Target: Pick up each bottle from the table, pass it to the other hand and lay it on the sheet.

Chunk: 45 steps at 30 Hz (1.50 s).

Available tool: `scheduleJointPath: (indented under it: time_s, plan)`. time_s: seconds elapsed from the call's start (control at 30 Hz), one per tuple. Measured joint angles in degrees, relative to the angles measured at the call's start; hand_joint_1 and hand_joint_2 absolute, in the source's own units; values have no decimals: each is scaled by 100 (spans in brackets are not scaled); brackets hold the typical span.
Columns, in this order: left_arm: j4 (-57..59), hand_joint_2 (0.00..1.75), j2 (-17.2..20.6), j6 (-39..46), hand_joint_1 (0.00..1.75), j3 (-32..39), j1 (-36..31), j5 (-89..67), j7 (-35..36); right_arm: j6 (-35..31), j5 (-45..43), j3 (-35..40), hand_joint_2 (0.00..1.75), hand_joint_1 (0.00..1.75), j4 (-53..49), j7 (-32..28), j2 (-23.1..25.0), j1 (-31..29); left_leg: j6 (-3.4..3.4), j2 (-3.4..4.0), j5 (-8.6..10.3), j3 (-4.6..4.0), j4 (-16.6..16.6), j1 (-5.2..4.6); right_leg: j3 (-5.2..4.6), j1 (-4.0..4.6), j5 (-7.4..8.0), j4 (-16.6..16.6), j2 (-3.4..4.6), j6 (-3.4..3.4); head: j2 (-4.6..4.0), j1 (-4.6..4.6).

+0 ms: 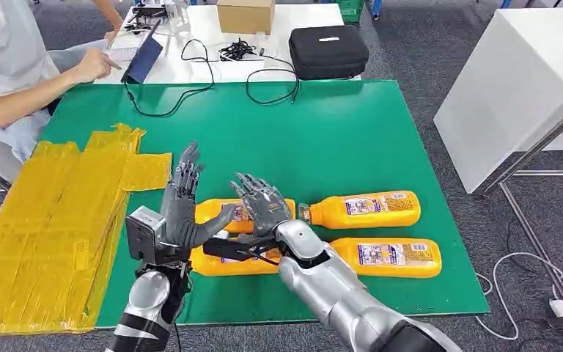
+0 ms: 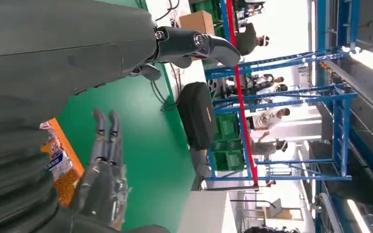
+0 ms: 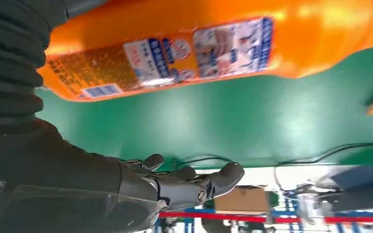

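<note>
The head view shows four orange bottles (image 1: 366,210) lying near the green tabletop's (image 1: 322,139) front edge, the yellow sheet (image 1: 51,220) at its left edge. Left hand (image 1: 183,209) and right hand (image 1: 262,204) hover above them, fingers spread, holding nothing. The right wrist view shows one bottle's label (image 3: 199,51) close up.

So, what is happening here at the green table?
A humanoid robot stands at a green table with four orange bottles lying on it. Both hands are raised over the bottles with fingers spread: the left hand and the right hand hold nothing. The yellow sheet to the left has no bottle on it yet. A person sits at the far left corner, busy with a tablet.
</note>
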Motion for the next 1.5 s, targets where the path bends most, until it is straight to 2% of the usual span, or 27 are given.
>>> scheduleJointPath:
  time_s: [0.57,0.83,1.1,1.13,1.17,1.2,1.23,1.4,1.5]
  plan:
    - [81,175,-33,7,0,11,49,-2,26,-85,109,-114,175,0,308,463,-81,-74,0,0,0,-3,0,0,-2,0,0,0,0,0,0,0]
    - [205,175,-79,-13,0,13,13,11,39,675,-138,-354,175,0,640,369,-87,-278,0,0,0,-2,1,0,-2,0,0,0,0,1,0,0]
    - [356,175,-111,-61,0,7,-40,81,31,885,-142,-503,175,2,913,371,-120,-405,0,1,0,-2,1,-1,-2,0,0,0,0,1,0,0]
    - [367,175,-111,-66,0,4,-42,94,24,925,-140,-507,175,9,940,371,-125,-414,0,1,0,-2,1,0,-3,0,0,0,0,0,0,-2]
    - [376,175,-114,-72,0,2,-45,98,17,933,-125,-509,175,38,964,371,-133,-416,0,1,0,-2,1,0,-3,0,0,0,0,0,0,0]
    - [391,175,-118,-79,0,0,-47,107,9,933,-96,-509,175,133,984,369,-140,-419,0,0,0,-2,1,0,-3,0,0,0,0,0,0,-2]
    - [407,175,-122,-81,0,-2,-50,116,2,931,-79,-509,175,140,1003,367,-144,-427,0,0,0,-2,1,0,-3,0,0,0,0,0,0,0]
    - [472,175,-122,-85,0,-7,-56,208,-18,813,20,-509,175,140,1077,358,-146,-435,0,1,0,-2,1,0,-3,0,0,0,0,0,0,0]
    - [501,175,-122,-85,0,-7,-56,212,-26,794,24,-509,175,169,1106,349,-146,-449,0,1,0,-1,1,0,-2,0,0,0,0,0,0,0]
